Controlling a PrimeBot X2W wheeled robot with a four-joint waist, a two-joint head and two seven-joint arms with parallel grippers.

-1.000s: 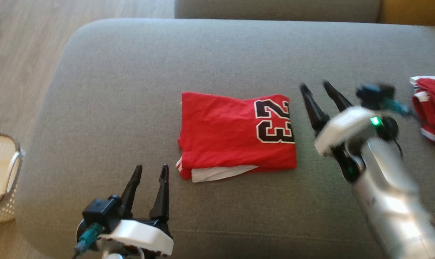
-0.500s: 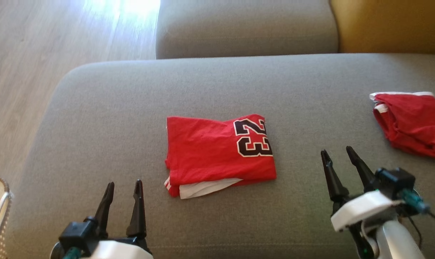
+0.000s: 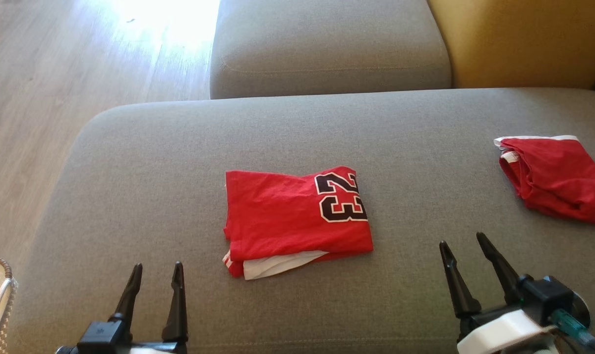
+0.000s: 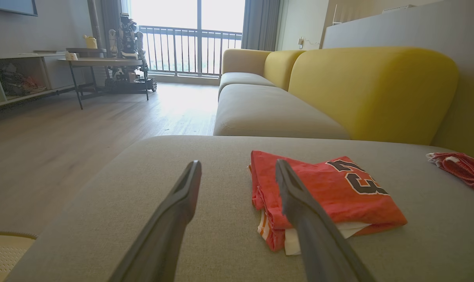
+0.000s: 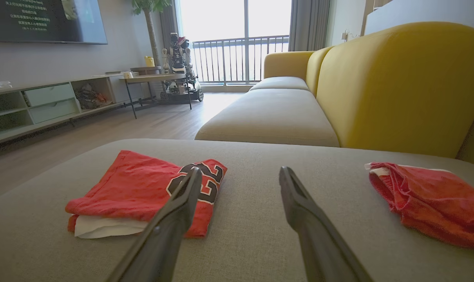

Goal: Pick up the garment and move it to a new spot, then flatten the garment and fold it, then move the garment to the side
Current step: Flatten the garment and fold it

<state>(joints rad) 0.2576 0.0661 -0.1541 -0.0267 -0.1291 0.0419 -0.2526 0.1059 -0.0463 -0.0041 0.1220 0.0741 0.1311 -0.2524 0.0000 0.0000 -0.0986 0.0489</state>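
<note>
Through the head view we are seeing the folded red garment point(image 3: 297, 219) lying mid-cushion on the grey sofa point(image 3: 130, 172). Left wrist: our left gripper point(image 4: 237, 163) is gaping wide, gripping nothing, just short of the garment. Right wrist: our right gripper point(image 5: 240, 170) is gaping likewise, empty.

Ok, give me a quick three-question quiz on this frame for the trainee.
1. True or false: the left arm's jaws are closed on the folded red jersey.
2. Going by the robot's own sides, where does the crumpled red garment lie from the jersey? A) to its right B) to its left C) on top of it
3. What number is printed on the jersey?

Key: 1 false, both arms' jaws stand open and clear of it; 2 A; 3 23.
</note>
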